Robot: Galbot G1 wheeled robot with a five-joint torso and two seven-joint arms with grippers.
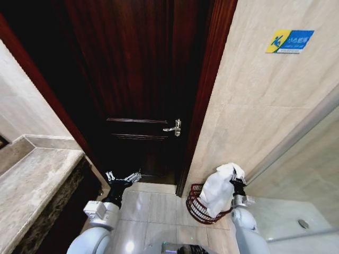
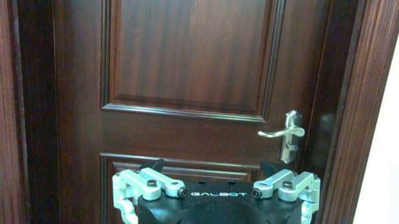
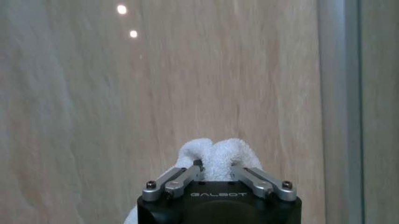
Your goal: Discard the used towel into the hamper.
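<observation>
Head view: right gripper (image 1: pixel 237 182) clamped on white towel (image 1: pixel 220 191), hanging lengthwise just above the hamper (image 1: pixel 197 206) by the wall; left gripper (image 1: pixel 123 177) spread, empty, before the door (image 1: pixel 143 95).

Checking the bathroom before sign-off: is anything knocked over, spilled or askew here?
Nothing stands out. The round reddish-brown wire hamper stands upright on the tiled floor, and the white towel hangs over it, held by the right pincer.
</observation>
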